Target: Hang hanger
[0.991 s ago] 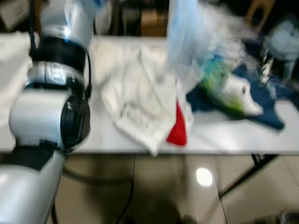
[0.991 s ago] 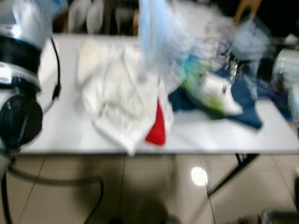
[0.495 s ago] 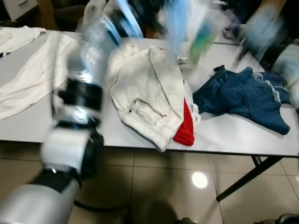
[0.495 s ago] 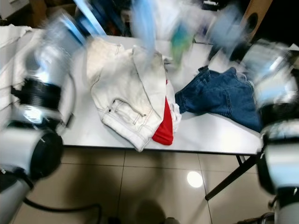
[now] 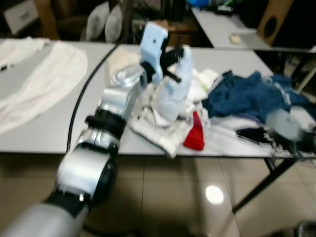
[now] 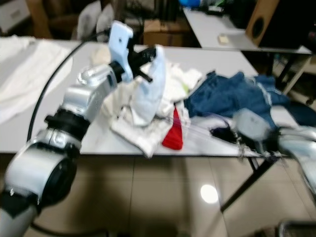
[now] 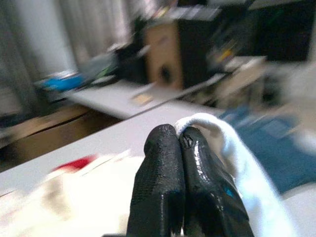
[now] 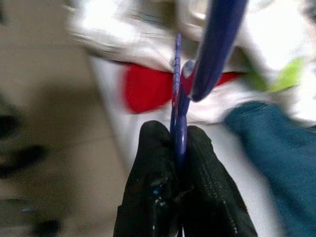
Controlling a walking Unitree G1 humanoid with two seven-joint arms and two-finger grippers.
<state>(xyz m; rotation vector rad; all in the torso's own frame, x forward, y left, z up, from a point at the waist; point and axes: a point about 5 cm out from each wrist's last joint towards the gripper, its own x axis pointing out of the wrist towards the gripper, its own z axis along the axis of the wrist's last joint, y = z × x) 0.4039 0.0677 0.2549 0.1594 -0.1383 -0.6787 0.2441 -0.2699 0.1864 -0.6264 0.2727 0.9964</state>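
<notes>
Left pincer (image 7: pixel 178 143) grips a white garment (image 5: pixel 173 94) lifted over the counter (image 5: pixel 59 123); right pincer (image 8: pixel 177 143) is clamped on a blue hanger (image 8: pixel 210 44)

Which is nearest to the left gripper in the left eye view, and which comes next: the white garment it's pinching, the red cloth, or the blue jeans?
From the left gripper:
1. White garment, pinched in its fingers and hanging just below.
2. Red cloth, lower down at the table's front edge.
3. Blue jeans, off to the robot's right; close to the red cloth's rank.
</notes>
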